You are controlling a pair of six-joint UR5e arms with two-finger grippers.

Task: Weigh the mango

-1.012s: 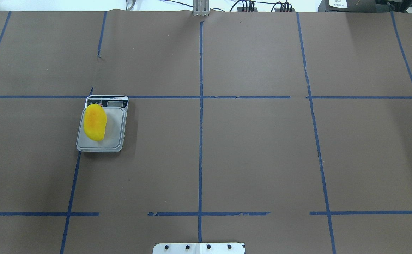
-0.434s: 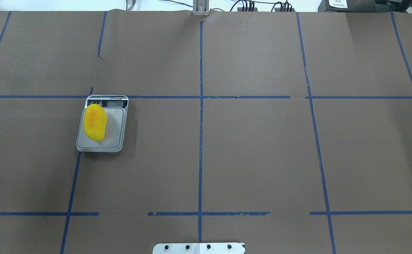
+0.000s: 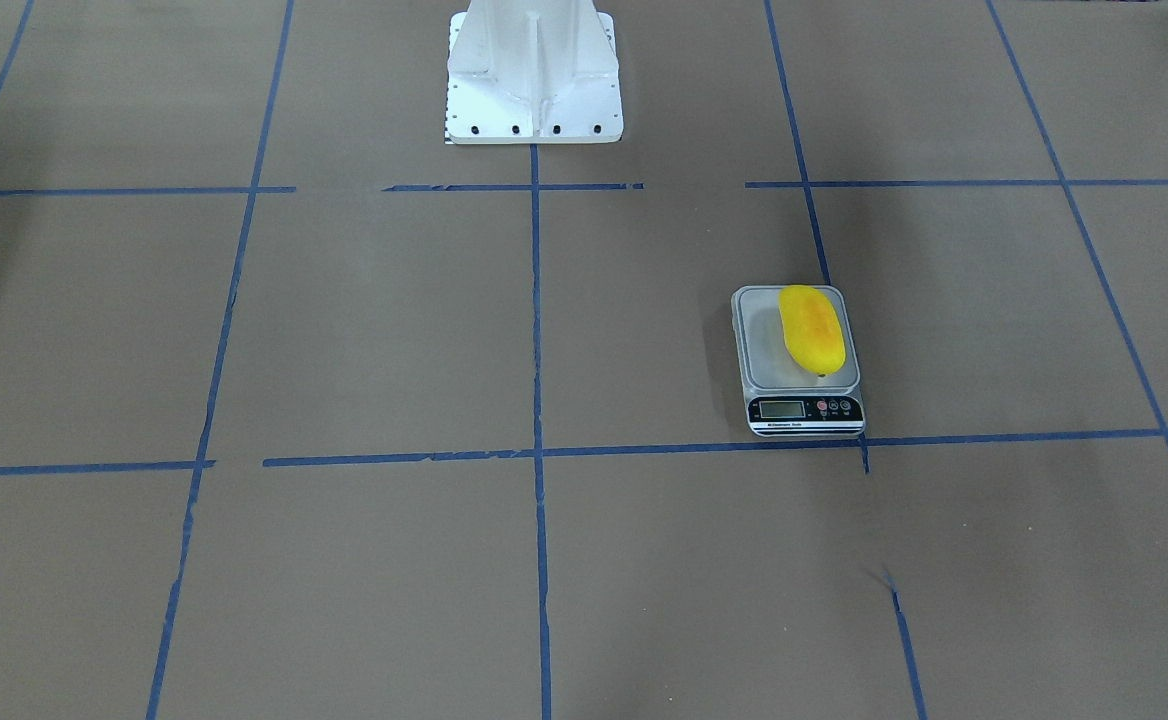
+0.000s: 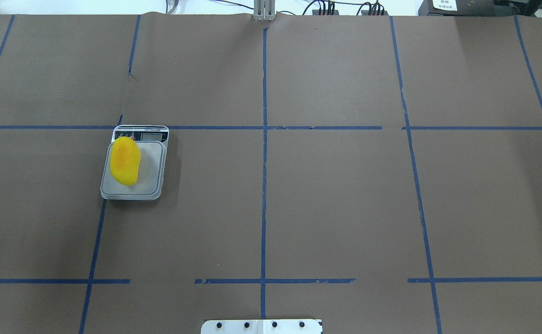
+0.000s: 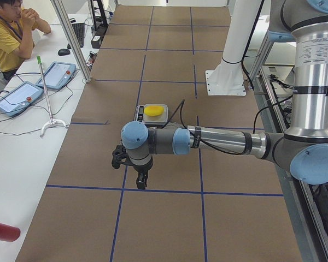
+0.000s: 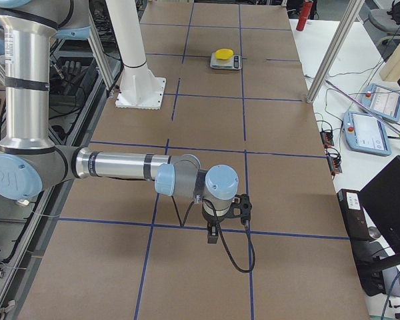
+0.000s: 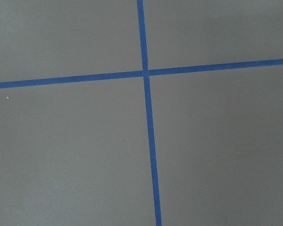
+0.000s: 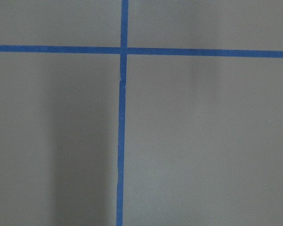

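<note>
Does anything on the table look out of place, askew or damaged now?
The mango lies on the platform of the scale, but off-centre, close to the platform's edge on the robot's left. The blue tape line nearest the robot is frayed and has gaps. Nothing looks spilled or tipped over.

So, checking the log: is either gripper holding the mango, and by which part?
Neither. The mango lies loose on the scale, with the left gripper and the right gripper well away.
</note>
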